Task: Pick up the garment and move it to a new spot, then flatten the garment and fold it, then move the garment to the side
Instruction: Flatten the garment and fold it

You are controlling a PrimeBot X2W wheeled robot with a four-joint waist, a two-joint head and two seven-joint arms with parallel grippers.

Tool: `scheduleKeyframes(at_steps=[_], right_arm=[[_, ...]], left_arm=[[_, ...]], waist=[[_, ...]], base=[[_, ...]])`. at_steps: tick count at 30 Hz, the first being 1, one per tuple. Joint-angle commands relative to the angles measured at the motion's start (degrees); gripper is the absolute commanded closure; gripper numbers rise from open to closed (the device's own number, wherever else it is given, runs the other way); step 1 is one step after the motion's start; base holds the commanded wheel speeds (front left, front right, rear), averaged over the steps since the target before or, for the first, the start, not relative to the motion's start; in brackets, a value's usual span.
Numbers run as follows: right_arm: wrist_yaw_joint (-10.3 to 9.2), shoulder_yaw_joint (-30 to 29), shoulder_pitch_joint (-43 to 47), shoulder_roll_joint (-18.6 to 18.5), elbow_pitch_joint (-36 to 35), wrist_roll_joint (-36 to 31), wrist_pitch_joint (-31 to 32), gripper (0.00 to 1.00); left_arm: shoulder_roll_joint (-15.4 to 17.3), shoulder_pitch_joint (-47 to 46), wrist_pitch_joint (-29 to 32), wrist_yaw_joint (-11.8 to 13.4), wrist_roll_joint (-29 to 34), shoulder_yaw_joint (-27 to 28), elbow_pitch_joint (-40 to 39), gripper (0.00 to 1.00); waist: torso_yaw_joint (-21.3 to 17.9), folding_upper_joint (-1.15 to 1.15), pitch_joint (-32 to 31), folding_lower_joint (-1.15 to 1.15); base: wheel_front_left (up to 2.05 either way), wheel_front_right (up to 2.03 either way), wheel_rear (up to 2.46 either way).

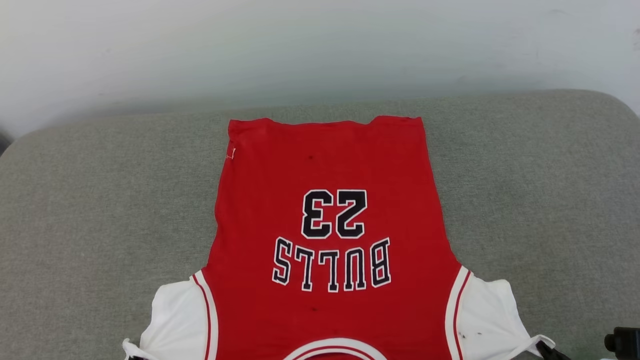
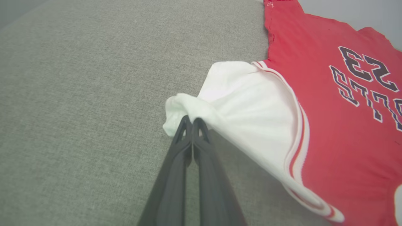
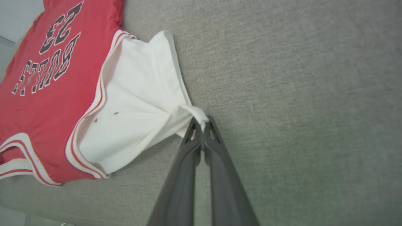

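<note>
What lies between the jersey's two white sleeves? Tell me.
The red body of the soft-cloth jersey, bearing its black-and-white number print, in the head view.

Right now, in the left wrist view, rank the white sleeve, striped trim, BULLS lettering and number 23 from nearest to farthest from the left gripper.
1. white sleeve: pinched in the left gripper.
2. striped trim: along the sleeve's seam, to the right.
3. BULLS lettering: on the red body, far right.
4. number 23: beyond the lettering, upper right.
</note>
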Motion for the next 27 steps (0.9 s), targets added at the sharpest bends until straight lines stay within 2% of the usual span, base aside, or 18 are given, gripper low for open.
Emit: scheduleKeyframes(at_steps=[1,2,7,11,13,19,27], right_arm=[[-0.1,-1.7,1.7,0.2,-1.1,-3.2,1.3,0.56],[-0.1,-2.8,2.3,1.2,-2.1,-4.8,1.9,0.0],[-0.06,-7.5,1.6,4.6,-9.0,-9.2,6.4,0.0],[-0.06,-11.6,-4.5,5.3,-13.3,-12.0,9.2,0.0],[-0.06,-13.3,-9.1,5.5,-12.9,-12.7,10.4,0.0],[-0.06,-15.2,-27.4,5.4,-2.9,-12.3,15.9,0.0],[-0.06,-14.3,-51.9,2.0,13.8,-15.5,31.3,0.0]], left_arm=[[0.0,1.1,-0.1,0.5,-0.1,0.1,-0.2,1.0],[-0.2,1.3,-0.2,0.5,0.0,-0.1,-0.3,1.0],[-1.0,1.1,-0.8,0.1,0.7,-0.8,-1.0,1.0],[-1.0,-0.5,-1.3,0.5,1.8,-0.8,-2.2,1.0],[-1.0,-1.4,-1.5,0.4,2.5,-1.0,-3.0,1.0],[-1.1,-6.4,-1.7,-0.2,5.3,-2.9,-5.8,1.0],[-1.5,-14.0,0.0,0.4,9.9,-6.6,-13.8,1.0]], waist=[[0.5,0.0,-0.4,0.02],[0.7,0.0,-0.5,0.02],[1.5,0.0,-0.7,0.02],[2.1,0.0,0.7,0.02],[2.5,0.0,1.8,0.02],[6.0,0.0,8.2,0.02],[12.0,0.0,17.9,0.02]], base=[[0.0,0.0,0.0],[0.0,0.0,0.0],[0.0,0.0,0.0],[0.0,0.0,0.0],[0.0,0.0,0.0],[0.0,0.0,0.0],[0.0,0.0,0.0]])
